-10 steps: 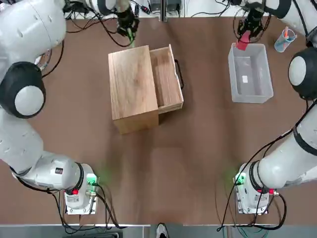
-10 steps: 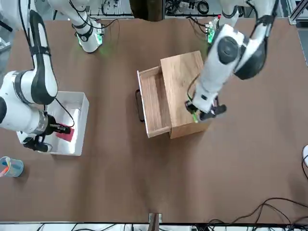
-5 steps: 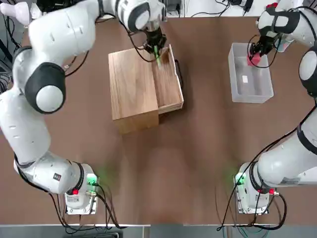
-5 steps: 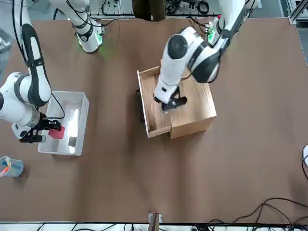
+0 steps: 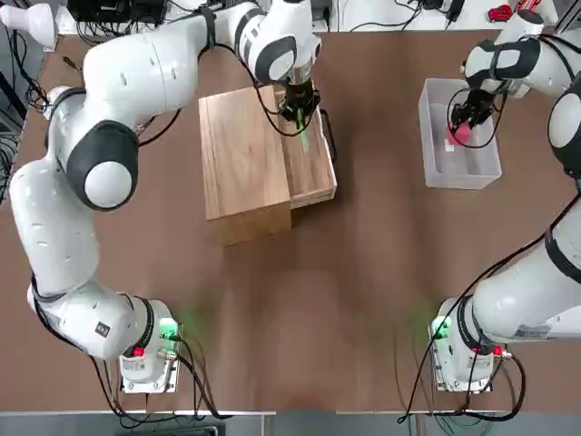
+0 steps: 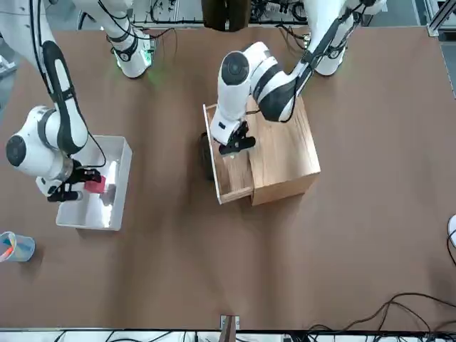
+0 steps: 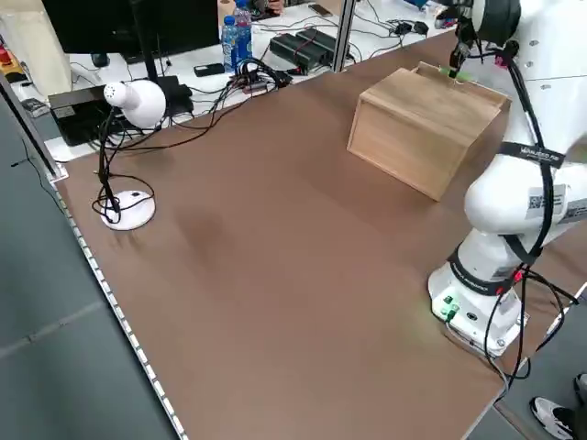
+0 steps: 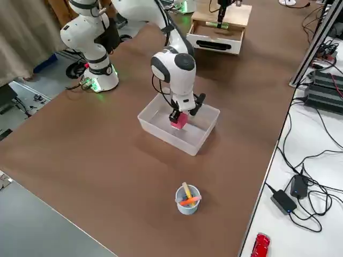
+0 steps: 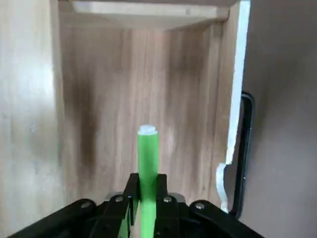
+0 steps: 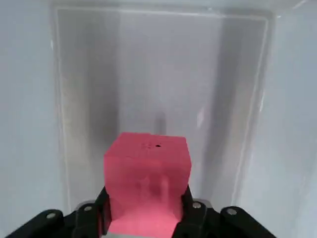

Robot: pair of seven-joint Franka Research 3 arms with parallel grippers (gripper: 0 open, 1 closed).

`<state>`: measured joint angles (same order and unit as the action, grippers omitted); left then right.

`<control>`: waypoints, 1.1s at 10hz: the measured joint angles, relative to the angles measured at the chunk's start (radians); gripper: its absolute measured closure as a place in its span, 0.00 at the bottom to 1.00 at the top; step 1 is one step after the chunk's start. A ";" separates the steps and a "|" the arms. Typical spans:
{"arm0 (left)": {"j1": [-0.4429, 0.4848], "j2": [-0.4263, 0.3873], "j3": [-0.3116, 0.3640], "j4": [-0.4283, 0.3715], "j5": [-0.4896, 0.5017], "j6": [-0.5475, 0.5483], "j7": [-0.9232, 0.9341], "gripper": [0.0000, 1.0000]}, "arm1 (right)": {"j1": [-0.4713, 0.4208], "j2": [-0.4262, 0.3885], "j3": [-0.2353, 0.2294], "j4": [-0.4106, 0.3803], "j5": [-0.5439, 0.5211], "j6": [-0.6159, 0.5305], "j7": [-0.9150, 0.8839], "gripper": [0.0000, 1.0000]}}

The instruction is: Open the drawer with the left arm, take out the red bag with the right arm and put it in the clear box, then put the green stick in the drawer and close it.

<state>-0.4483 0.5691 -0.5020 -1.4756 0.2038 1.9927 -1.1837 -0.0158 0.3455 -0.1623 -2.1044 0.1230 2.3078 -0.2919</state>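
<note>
Left wrist view: gripping a thin, straight, bright-green stick [image 9: 148,161] in the closed black left gripper [image 9: 147,179], over the interior of a pulled-out light-wood drawer [image 9: 99,99] with a black wire handle [image 9: 245,153]. Right wrist view: clasping a small, soft, red-pink bag [image 10: 147,178] between the fingers of the black right gripper [image 10: 146,193], at a translucent rectangular plastic box [image 10: 158,59]; cannot tell whether touching its floor. Front view: near that box, on the brown table [image 6: 214,285], a bluish cup [image 6: 21,249] with sticks inside.

No text, brand, number or sign is legible; the small white label inside the clear box [image 5: 436,171] cannot be read
</note>
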 joint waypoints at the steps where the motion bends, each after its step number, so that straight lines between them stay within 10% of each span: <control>1: -0.002 0.014 0.000 0.004 0.004 0.002 -0.002 0.69 | 0.000 -0.001 0.000 0.000 0.000 0.000 0.000 0.45; 6: 0.042 -0.023 0.012 0.037 0.096 -0.019 -0.013 0.01 | 0.000 -0.002 0.004 0.004 0.000 0.006 -0.001 0.31; 8: 0.120 -0.105 0.013 0.032 0.097 -0.068 0.034 0.00 | 0.000 -0.009 0.005 0.047 0.000 -0.016 -0.001 0.06; 11: 0.269 -0.243 0.020 -0.025 0.019 -0.098 0.249 0.00 | 0.005 -0.030 0.008 0.221 0.000 -0.245 0.005 0.00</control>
<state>-0.1790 0.3260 -0.4816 -1.5007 0.2223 1.8951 -0.9346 -0.0106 0.3159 -0.1542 -1.8831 0.1234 2.0632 -0.2868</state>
